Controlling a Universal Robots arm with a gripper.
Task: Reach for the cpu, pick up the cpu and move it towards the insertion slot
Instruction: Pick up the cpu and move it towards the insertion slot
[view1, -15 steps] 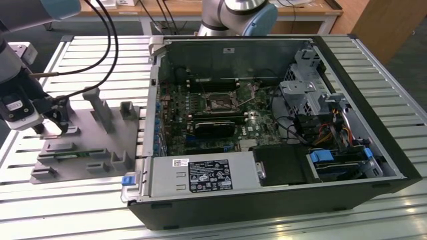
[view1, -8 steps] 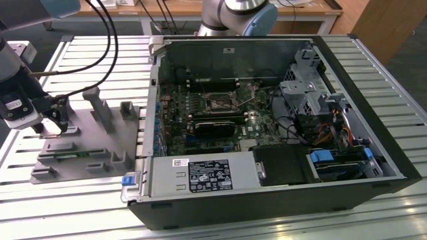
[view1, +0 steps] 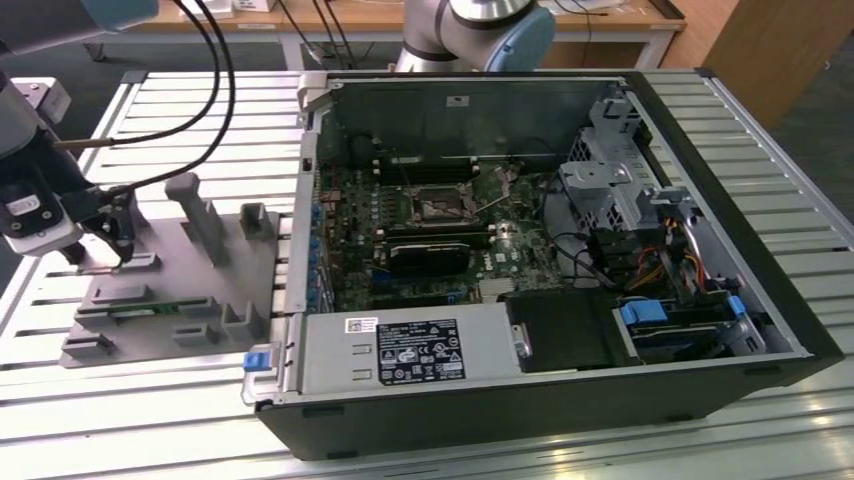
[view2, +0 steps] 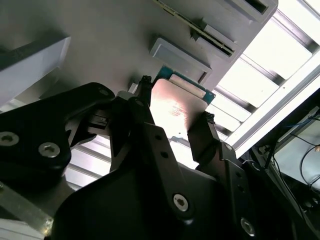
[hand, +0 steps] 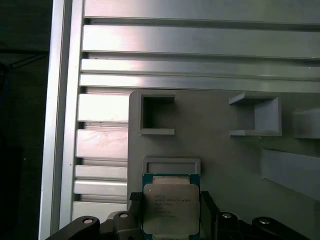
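While the gripper (view1: 107, 252) clamps the cpu (hand: 171, 207) by opposite edges at the fixture (view1: 200, 290), the slot (view1: 438, 204) lies well apart, toward the exterior view's right.

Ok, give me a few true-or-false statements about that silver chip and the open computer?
The black computer case lies open. True.
The flat square silver chip sits between the black gripper's fingers. True.
The chip is seated in the black square silver-framed socket. False: it is at the grey plastic fixture plate, outside the case.
The gripper hovers inside the case. False: it is to the exterior view's left of it.
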